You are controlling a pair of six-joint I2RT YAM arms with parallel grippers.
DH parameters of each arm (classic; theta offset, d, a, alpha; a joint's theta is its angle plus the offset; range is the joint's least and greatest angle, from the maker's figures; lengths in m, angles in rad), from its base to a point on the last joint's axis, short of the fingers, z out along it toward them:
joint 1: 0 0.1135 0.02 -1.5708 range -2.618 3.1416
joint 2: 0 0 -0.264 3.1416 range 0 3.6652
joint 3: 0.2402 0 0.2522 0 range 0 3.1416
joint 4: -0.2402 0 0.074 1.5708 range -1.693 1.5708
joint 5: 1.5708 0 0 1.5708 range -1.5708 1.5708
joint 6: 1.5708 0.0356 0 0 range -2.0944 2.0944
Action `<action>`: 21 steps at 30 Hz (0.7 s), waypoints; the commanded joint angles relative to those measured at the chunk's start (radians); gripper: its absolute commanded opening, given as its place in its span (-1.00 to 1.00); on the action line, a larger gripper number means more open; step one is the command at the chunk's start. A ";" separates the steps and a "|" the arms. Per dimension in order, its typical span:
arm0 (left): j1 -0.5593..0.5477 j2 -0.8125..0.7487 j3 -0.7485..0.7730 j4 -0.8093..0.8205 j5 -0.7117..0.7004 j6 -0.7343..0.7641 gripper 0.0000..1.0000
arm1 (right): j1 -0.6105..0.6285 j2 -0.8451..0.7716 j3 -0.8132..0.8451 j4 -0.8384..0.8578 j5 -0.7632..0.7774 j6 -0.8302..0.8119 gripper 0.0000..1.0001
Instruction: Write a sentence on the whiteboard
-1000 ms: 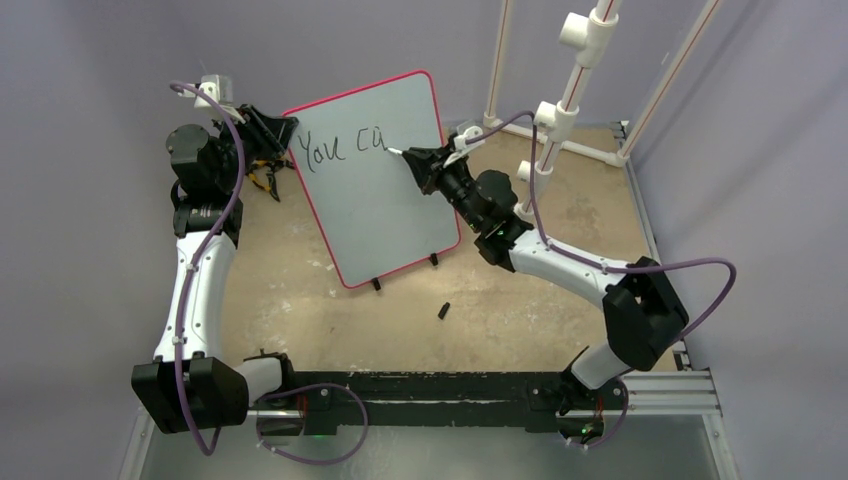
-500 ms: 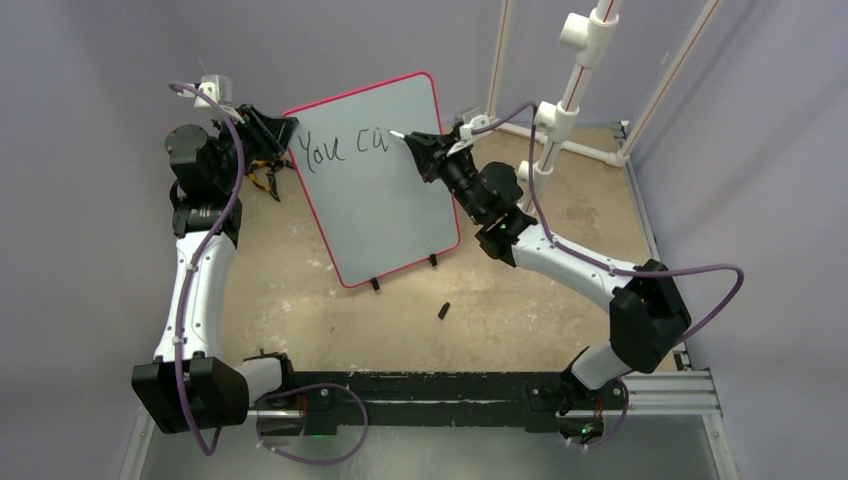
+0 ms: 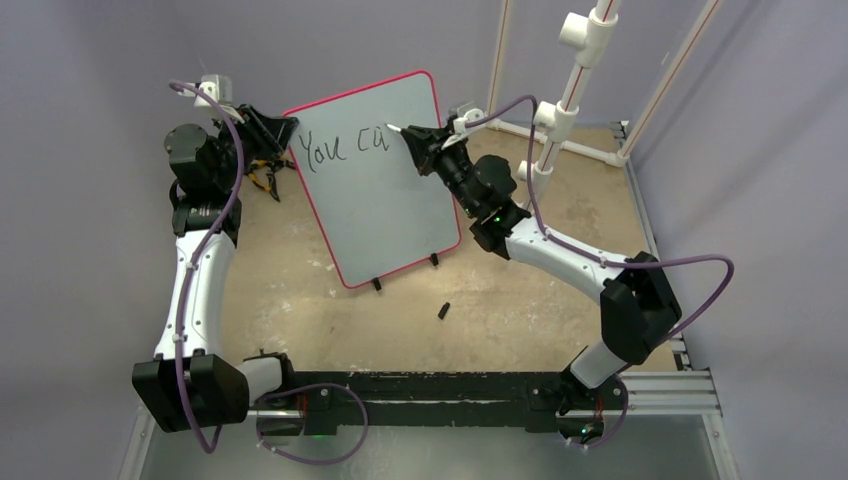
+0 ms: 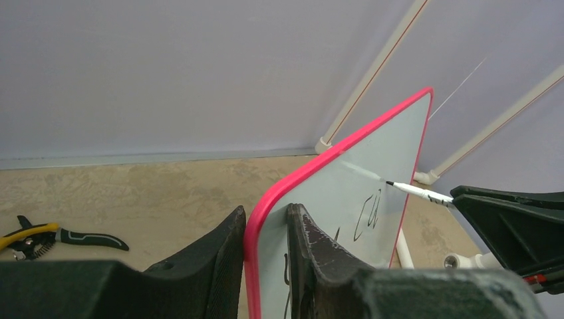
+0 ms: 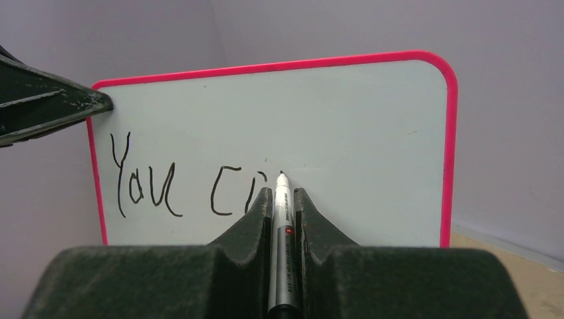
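small black cap (image 3: 443, 310) lies on the table, near side of the board, well apart from both arms.

right gripper (image 5: 282, 199): jaws closed tight on the marker (image 5: 282, 226), barrel running up the slot, tip poking out ahead. over the last second this gripper has climbed the board face, from below and right of the last letter to the height of the letter tops. from above i can make out no fresh stroke in that time. my reading: a reposition to start the next letter, so the first line is still being written. the tip sits at the surface just right of the lettering; contact looks likely but is not certain.

whiteboard (image 3: 385, 215): mid-table, propped on small black feet, leaning back, pink rim, rounded corners. most of the face is bare.

sentence (image 3: 340, 148): thin black strokes, upper left of the board, reads "you ca" so far; the last letter is partly hidden behind the fingers in the right wrist view.

left gripper (image 4: 266, 218): unmoved, jaws pinching the board's rim near its top corner, bracing it.

beyond: yellow-handled pliers (image 4: 40, 236) on the table.
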 commanded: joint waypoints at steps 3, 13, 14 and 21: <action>0.008 0.008 -0.005 0.028 0.011 -0.014 -0.48 | -0.007 -0.014 0.008 0.018 0.016 -0.020 -1.00; 0.010 0.007 -0.006 0.030 0.010 -0.015 -0.48 | -0.007 -0.053 -0.088 0.014 0.026 -0.015 -1.00; 0.009 0.007 -0.006 0.031 0.011 -0.015 -0.48 | -0.007 -0.057 -0.099 0.018 0.029 -0.010 -1.00; 0.011 0.005 -0.009 0.033 0.011 -0.019 -0.48 | -0.007 -0.061 -0.112 0.053 0.026 0.010 -1.00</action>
